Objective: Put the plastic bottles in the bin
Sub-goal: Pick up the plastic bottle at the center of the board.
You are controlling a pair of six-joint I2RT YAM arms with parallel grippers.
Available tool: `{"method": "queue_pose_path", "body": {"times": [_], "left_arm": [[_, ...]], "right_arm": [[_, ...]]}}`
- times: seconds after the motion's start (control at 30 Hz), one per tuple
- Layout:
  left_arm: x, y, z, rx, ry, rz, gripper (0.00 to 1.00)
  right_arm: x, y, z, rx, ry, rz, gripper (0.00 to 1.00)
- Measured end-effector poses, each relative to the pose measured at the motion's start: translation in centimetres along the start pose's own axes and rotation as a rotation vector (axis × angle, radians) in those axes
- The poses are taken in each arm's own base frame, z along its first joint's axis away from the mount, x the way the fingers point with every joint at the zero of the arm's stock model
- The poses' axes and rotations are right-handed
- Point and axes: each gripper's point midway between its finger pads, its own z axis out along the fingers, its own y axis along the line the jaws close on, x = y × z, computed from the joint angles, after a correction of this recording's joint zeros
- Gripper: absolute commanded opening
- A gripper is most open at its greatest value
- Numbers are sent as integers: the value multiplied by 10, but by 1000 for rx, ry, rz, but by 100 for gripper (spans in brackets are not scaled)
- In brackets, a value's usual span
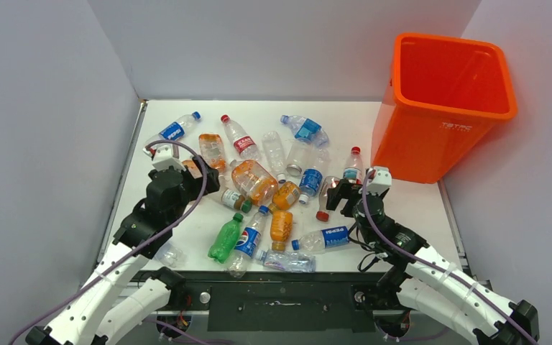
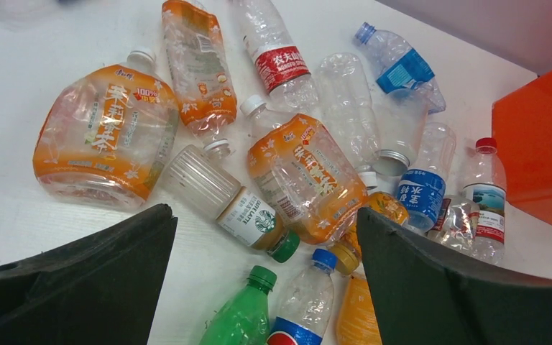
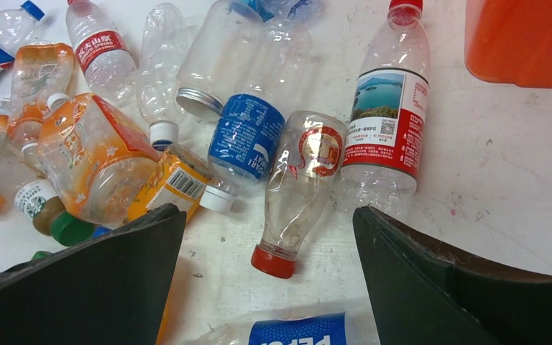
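Plastic bottles (image 1: 253,180) strewn mid-worktop (image 1: 345,115) — bin (image 1: 438,136) at far right, behind them. Left claw (image 1: 205,176) over heap's left edge; right claw (image 1: 338,195) at its right edge — nearer than bin.

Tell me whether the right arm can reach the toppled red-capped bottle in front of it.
Probably yes: the right gripper is open and aimed at that bottle, nothing lies on it, though a blue-labelled bottle crowds one side.

free — bare table (image 1: 418,198) strip near side of bin (image 1: 438,129); blocked — bottles (image 1: 253,180) crowd centre, touching
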Motion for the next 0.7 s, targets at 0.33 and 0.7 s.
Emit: {"method": "queue_pose_path", "body": {"times": [0.33, 0.7], "left_arm": [[-3, 3, -7, 39, -46, 56, 96], [3, 1, -5, 58, -20, 107, 96]], "right_arm": [[-13, -10, -9, 91, 25, 5, 90], [6, -61, -8, 310, 86, 208, 90]]}}
